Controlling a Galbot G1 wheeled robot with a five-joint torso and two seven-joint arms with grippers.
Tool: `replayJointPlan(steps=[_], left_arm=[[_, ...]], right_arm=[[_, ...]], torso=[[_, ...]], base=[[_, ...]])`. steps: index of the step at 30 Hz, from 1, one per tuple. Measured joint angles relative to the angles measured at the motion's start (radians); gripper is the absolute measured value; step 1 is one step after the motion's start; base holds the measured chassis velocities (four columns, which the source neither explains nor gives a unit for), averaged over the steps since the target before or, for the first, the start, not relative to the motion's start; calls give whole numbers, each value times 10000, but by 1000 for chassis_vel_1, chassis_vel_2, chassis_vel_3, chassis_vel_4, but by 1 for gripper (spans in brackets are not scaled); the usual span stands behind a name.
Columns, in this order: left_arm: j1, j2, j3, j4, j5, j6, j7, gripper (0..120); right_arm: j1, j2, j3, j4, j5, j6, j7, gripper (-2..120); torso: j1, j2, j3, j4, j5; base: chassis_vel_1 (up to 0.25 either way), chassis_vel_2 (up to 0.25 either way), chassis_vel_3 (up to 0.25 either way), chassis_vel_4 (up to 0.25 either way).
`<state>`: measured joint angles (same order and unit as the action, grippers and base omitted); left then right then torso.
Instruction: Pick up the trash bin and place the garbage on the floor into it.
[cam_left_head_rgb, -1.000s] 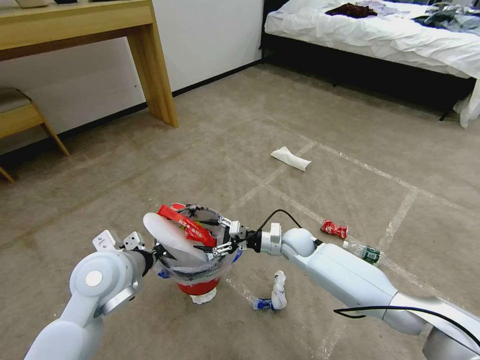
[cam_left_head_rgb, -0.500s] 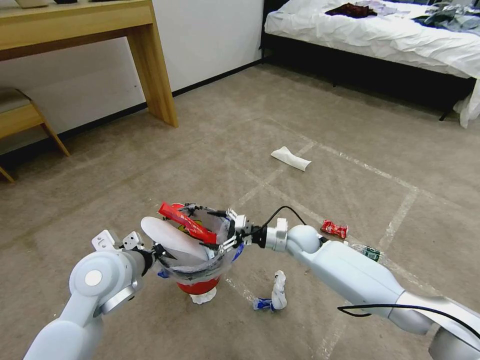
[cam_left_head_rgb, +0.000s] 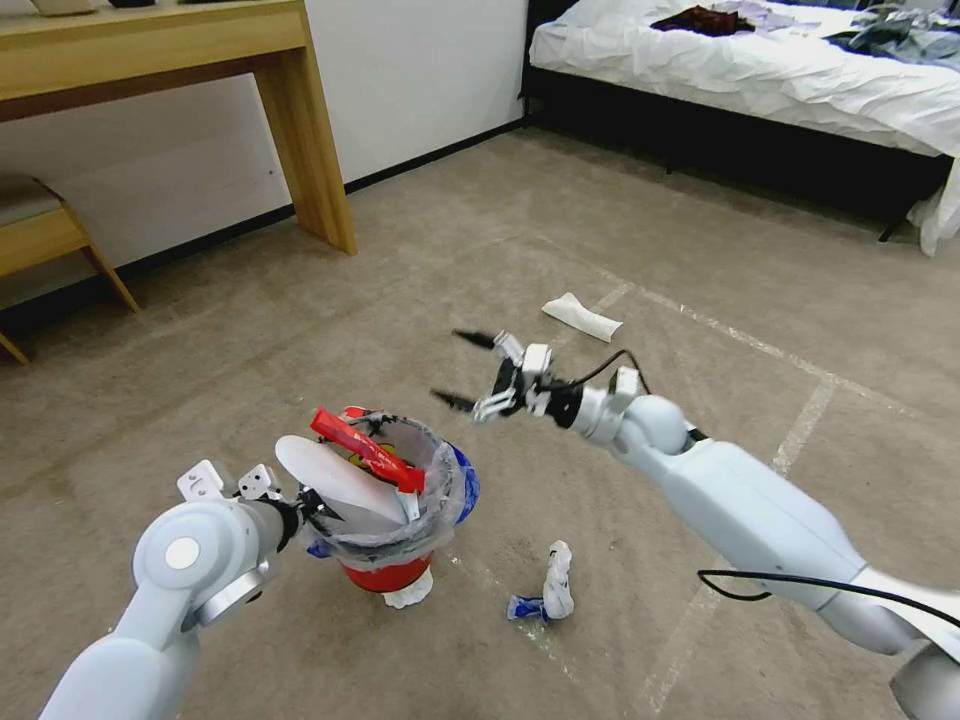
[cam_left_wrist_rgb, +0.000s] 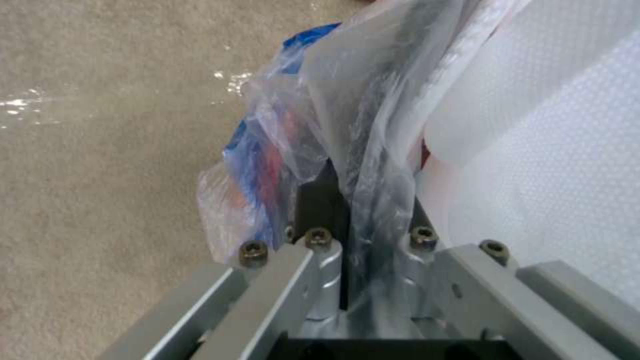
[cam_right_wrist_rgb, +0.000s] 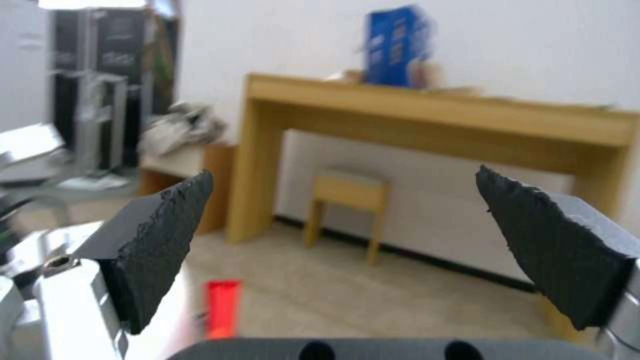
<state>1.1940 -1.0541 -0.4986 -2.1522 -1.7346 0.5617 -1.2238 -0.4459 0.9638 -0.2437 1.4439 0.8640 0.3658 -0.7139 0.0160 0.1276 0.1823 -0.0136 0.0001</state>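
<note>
Carpeted floor (cam_left_head_rgb: 420, 280) carries the trash bin (cam_left_head_rgb: 392, 560), rim pinched by my left tool (cam_left_head_rgb: 312, 507). Right tool (cam_left_head_rgb: 468, 370) hangs above it, spread wide and empty. I should hold the bin level and approach the crumpled paper (cam_left_head_rgb: 556, 592) from above.
</note>
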Motion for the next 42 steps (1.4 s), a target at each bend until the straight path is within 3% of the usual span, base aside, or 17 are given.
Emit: replayJointPlan(steps=[4,11,19,29,32,37,42], left_arm=[[81,201,-239,-190,-232,-21,-45,4],[129,326,-445,-398,-436,-85,-79,4],[234,402,-716,-569,-507,-148,-82,4],[151,177,-581,-644,-564,-196,-60,4],[143,52,-487,-643,-546,-196,-53,4],[138,-99,-367,-580,-510,-194,-42,4],[177,-209,-284,-535,-491,-175,-22,4]], right_arm=[[-215,-556,577,575,740,-119,1029,100],[-463,-996,1326,756,1022,-287,1390,100],[-723,-1599,1800,-66,-386,-7,1247,100],[-497,-2043,1473,-885,-2813,360,-633,100],[-349,-2130,1051,-1318,-4231,788,-2082,100],[-303,-1987,688,-1736,-5872,1335,-2692,100],[-280,-1783,366,-2041,-6297,1472,-3036,100]], torso=[[0,0,0,0,-1],[0,0,0,0,-1],[0,0,0,-1,2],[0,0,-1,0,-1],[0,0,-1,0,0],[0,0,0,0,0],[0,0,0,2,0]], base=[[0,0,0,0],[0,0,0,0],[0,0,0,0],[0,0,0,0],[0,0,0,0],[0,0,0,0],[0,0,0,0]])
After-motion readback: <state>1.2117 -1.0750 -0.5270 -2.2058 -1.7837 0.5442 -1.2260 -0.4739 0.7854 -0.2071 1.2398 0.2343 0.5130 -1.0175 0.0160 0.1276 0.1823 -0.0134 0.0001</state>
